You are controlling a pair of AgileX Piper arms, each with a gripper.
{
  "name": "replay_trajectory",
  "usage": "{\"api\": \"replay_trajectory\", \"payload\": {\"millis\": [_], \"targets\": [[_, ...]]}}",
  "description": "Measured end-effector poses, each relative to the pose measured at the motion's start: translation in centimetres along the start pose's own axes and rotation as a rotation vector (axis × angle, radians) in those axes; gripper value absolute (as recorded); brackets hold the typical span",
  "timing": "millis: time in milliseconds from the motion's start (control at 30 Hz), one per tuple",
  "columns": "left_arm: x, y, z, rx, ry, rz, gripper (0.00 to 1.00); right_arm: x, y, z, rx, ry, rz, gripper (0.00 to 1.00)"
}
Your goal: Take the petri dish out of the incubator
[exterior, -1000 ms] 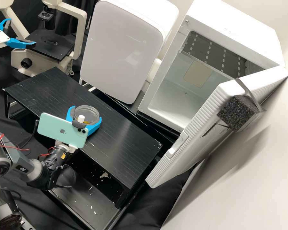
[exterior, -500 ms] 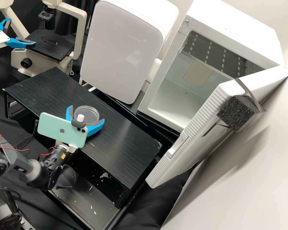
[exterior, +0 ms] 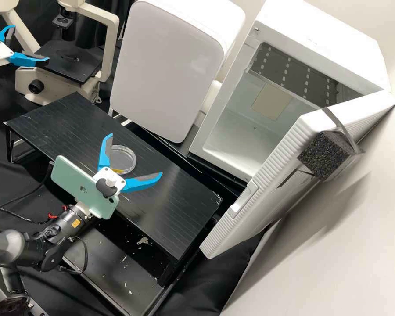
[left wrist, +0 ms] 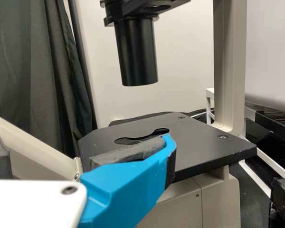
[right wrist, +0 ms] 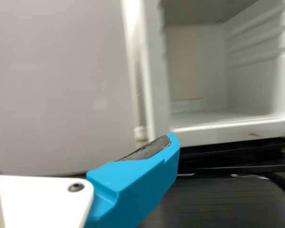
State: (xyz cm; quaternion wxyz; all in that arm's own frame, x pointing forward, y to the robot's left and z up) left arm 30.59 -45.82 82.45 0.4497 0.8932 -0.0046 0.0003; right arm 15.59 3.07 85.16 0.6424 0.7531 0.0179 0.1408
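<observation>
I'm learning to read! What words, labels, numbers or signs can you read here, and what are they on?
No text can be read for certain.
Orange sticker on the right arm: its print is too small to read.
Dark mark on the mint-green phone: too small to make out.

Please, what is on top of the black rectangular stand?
A clear, round petri dish with a yellowish edge. The right blue-fingered tool and its mint-green phone cover part of the stand; what lies beneath them cannot be seen.
</observation>
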Motion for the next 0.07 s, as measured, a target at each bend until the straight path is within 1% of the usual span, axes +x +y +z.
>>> {"api": "replay_trajectory", "payload": {"millis": [67], "targets": [[0.00,0.00,0.00,0.000,0.000,0.000,1.00,-0.16,0.14,0.07,0.018,-0.012,0.030,1.00]]}}
